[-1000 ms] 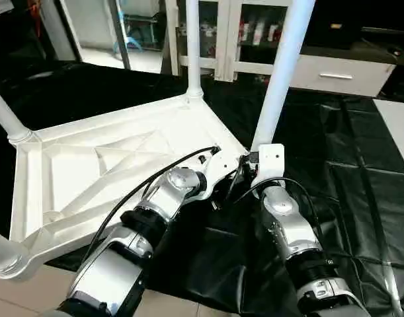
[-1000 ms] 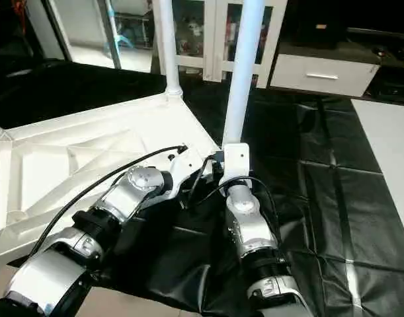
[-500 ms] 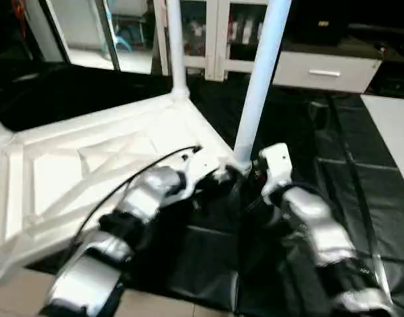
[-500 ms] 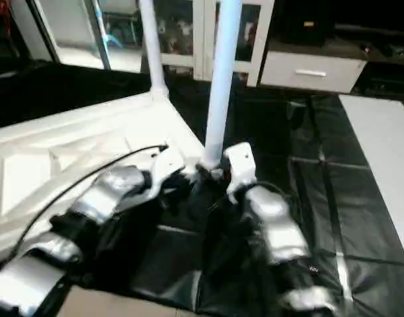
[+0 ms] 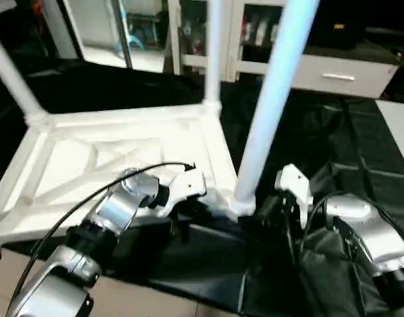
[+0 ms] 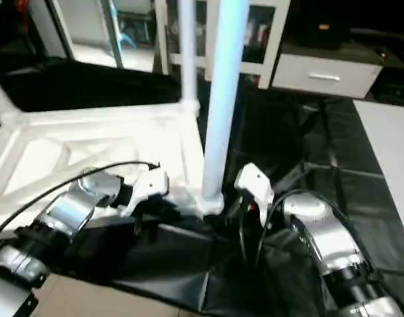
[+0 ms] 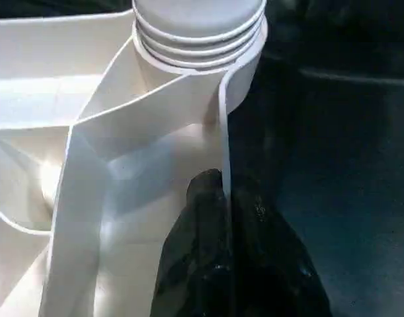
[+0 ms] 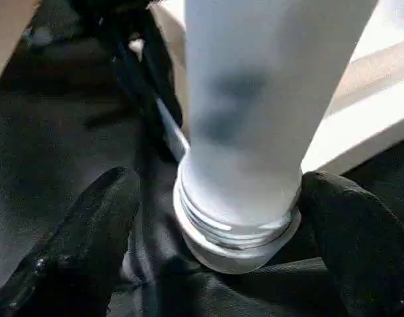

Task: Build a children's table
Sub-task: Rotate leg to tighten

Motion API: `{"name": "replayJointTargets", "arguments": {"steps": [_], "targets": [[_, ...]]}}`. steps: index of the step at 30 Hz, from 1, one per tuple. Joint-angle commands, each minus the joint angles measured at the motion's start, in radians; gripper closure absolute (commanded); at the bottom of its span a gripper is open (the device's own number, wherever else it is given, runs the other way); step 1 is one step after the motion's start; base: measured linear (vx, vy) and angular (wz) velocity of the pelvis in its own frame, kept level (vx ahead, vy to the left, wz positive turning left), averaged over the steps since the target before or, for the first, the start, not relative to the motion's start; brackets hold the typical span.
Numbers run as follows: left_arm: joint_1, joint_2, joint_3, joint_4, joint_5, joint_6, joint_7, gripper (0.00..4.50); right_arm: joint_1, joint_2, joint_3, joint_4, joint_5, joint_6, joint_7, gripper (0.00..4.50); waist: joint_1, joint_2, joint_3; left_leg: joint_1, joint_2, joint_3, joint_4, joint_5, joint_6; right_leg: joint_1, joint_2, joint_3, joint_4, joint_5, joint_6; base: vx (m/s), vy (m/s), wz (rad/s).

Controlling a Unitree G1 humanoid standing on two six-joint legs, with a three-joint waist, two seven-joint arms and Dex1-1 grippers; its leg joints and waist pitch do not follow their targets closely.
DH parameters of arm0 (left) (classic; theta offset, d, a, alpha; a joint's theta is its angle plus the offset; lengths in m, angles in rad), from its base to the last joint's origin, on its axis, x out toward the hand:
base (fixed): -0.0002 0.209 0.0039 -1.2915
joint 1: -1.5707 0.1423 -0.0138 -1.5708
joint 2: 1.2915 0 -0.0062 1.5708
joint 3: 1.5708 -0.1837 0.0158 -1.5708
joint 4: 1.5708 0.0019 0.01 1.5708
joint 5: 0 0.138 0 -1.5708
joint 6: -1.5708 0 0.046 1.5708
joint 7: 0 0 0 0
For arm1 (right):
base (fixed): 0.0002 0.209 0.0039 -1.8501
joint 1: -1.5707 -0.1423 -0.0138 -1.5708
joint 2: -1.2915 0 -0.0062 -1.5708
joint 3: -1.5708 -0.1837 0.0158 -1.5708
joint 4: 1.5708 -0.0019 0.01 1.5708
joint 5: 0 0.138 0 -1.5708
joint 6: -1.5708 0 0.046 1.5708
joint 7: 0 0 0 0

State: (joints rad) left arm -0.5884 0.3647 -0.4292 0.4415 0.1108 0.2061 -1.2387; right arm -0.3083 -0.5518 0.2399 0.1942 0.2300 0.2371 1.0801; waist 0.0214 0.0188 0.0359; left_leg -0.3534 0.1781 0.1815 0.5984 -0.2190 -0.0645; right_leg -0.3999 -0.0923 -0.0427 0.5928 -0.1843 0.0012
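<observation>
Seating the near-corner leg (image 5: 271,105) into its corner socket (image 7: 198,39) of the upturned white top (image 5: 116,155), lying ribs-up on the black-draped desk (image 5: 360,139), with other legs already standing at the far corners. Pinching the top's thin side wall just beside that socket with the left pincer (image 7: 221,198), black fingers pressed together on either face of the rim. Straddling the leg's ribbed base with the right pincer (image 8: 238,218), fingers (image 8: 89,224) spread wide on both sides and apparently not clamping it. Judging the leg to be close to home but not certainly bottomed out, since the ribbed rings are showing above the socket mouth. Doing this well probably means holding the rim firmly so the light plastic top is not skidding on the slick cloth, closing around the tube low down near the flare, keeping it plumb, and pressing straight down along its axis instead of sideways. Watching for a tilt in the tall leg, which could be jamming the collar or levering the top off the desk.
</observation>
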Motion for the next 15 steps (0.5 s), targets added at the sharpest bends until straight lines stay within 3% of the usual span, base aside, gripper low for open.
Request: {"name": "replayJointTargets", "arguments": {"steps": [1,9,15], "targets": [[0.039,0.007,-0.085,0.010,0.027,0.026,-0.065,4.50,0.001,-0.008,0.018,-0.032,-0.011,0.011,0.026,0.42,-0.003,-0.011,-0.043,-0.002,0.051,-0.011,-0.081,-0.205,0.087,0.046,-0.048,0.036,-0.069,-0.222,-0.266,0.000,0.000,0.00],[0.048,0.018,-0.085,-0.027,0.025,0.051,-0.068,4.50,-0.013,0.013,0.010,-0.011,-0.007,-0.004,0.021,0.42,0.005,-0.012,-0.049,-0.002,0.049,-0.011,-0.077,-0.152,0.093,0.049,-0.047,0.035,-0.061,-0.150,-0.272,0.000,0.000,0.00],[0.051,0.023,-0.086,-0.038,0.026,0.061,-0.069,4.50,-0.023,0.024,0.003,-0.002,0.007,0.000,0.027,0.91,0.005,-0.012,-0.048,-0.001,0.049,-0.010,-0.076,-0.155,0.095,0.049,-0.047,0.035,-0.061,-0.154,-0.277,0.000,0.000,0.00]]}}
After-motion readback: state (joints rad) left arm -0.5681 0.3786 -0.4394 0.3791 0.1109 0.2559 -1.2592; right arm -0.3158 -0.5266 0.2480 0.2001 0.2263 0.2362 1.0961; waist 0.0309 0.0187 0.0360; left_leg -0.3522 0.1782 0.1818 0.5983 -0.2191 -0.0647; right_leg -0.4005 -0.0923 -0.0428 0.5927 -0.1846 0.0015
